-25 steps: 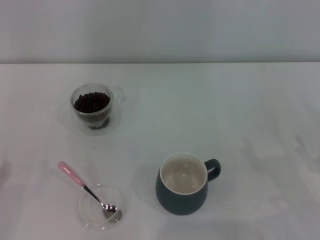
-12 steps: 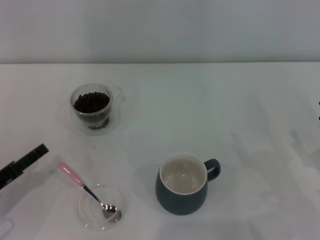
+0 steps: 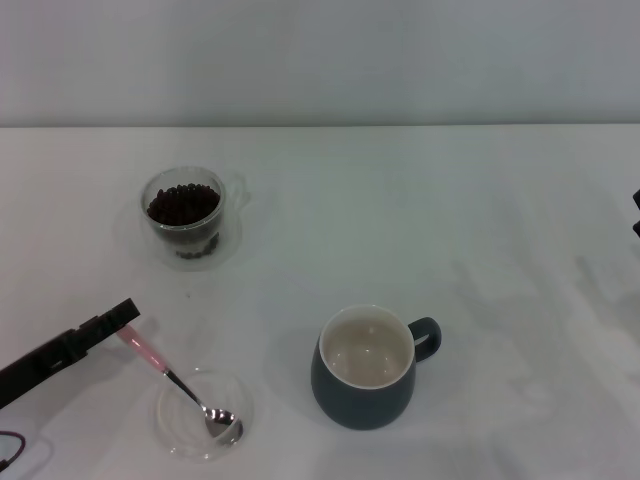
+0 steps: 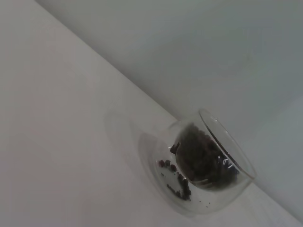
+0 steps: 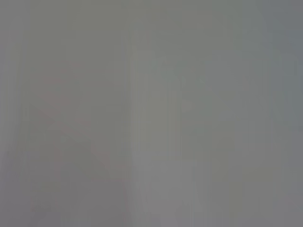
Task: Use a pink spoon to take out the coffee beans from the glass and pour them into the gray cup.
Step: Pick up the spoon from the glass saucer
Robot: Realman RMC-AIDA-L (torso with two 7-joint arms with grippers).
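The pink spoon (image 3: pixel 150 353) lies at the front left of the table, its pale pink handle pointing back-left and its silver bowl resting in a shallow clear dish (image 3: pixel 178 432). My left gripper (image 3: pixel 115 318) reaches in from the lower left, and its dark tip sits right at the spoon's handle end. The glass (image 3: pixel 184 213) stands at the back left, holding dark coffee beans (image 3: pixel 183 203). In the left wrist view the glass (image 4: pixel 222 156) and the coffee beans (image 4: pixel 201 158) fill the lower part of the picture. At the front centre stands the gray cup (image 3: pixel 365 372), cream inside. Only a dark sliver of my right gripper (image 3: pixel 636 214) shows at the right edge.
The white table (image 3: pixel 420 220) runs back to a pale wall. A few loose beans lie in the bottom of the glass under its inner wall. The right wrist view shows only a blank grey surface.
My left gripper has come in from the lower left and moved right and forward until its tip reaches the spoon's handle end. A sliver of the right gripper has appeared at the right edge.
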